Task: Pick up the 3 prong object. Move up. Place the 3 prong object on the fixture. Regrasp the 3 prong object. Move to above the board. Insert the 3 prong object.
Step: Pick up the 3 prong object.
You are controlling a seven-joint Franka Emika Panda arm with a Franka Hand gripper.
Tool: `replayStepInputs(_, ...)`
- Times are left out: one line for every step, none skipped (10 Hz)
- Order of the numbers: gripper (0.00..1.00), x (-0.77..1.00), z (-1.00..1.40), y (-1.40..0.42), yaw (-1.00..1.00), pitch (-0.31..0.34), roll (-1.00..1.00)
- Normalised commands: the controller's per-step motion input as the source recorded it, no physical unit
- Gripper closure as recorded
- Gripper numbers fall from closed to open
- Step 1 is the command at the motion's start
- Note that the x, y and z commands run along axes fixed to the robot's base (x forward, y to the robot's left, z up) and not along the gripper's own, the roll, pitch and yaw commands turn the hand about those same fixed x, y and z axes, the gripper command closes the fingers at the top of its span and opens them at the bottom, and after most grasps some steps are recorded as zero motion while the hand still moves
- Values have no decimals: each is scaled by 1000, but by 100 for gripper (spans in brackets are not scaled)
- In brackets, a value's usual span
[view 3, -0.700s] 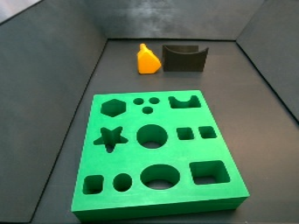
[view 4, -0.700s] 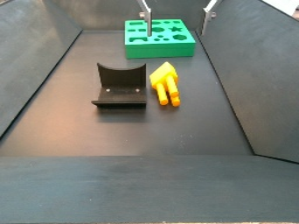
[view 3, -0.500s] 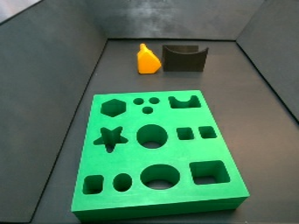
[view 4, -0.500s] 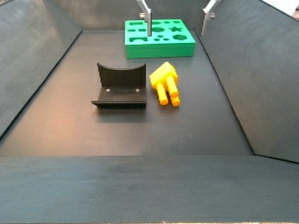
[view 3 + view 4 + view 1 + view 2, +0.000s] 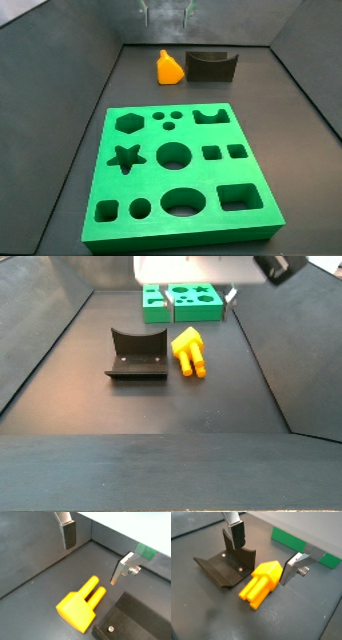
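The 3 prong object (image 5: 167,69) is a small orange-yellow piece lying on the dark floor beside the fixture (image 5: 211,65), a dark notched block; both also show in a side view, the object (image 5: 189,352) and the fixture (image 5: 138,354). The green board (image 5: 181,170) with cut-out holes lies apart from them. My gripper (image 5: 166,14) is open and empty, hanging well above the 3 prong object. In both wrist views its fingers (image 5: 69,534) (image 5: 234,538) stand wide apart with the object (image 5: 81,607) (image 5: 261,585) below them, untouched.
Dark grey walls enclose the floor on all sides. In the wrist views the fixture (image 5: 228,567) lies close beside the object, and a strip of the board (image 5: 298,544) shows beyond the fingers. The gripper's white body (image 5: 201,268) partly hides the board (image 5: 198,301).
The gripper has come down into view at the top of both side views, above the 3 prong object. The object, fixture and board have not moved.
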Motion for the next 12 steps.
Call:
replayStepInputs(0,31,-997,0,0,90,53)
replayStepInputs(0,103,-986,0,0,84,90)
replayStepInputs(0,123,-917,0,9,80,137)
replayStepInputs(0,151,-934,0,0,76,130)
replayStepInputs(0,154,-951,0,0,81,116)
replayStepInputs(0,100,-940,0,0,96,111)
replayStepInputs(0,0,-866,0,20,47,144)
replayStepInputs(0,-43,-737,0,66,0,184)
replayStepInputs(0,-6,-603,29,100,0,191)
replayStepInputs(0,0,-351,80,77,17,159)
replayStepInputs(0,40,-66,91,6,74,176)
replayStepInputs(0,46,0,83,0,86,204)
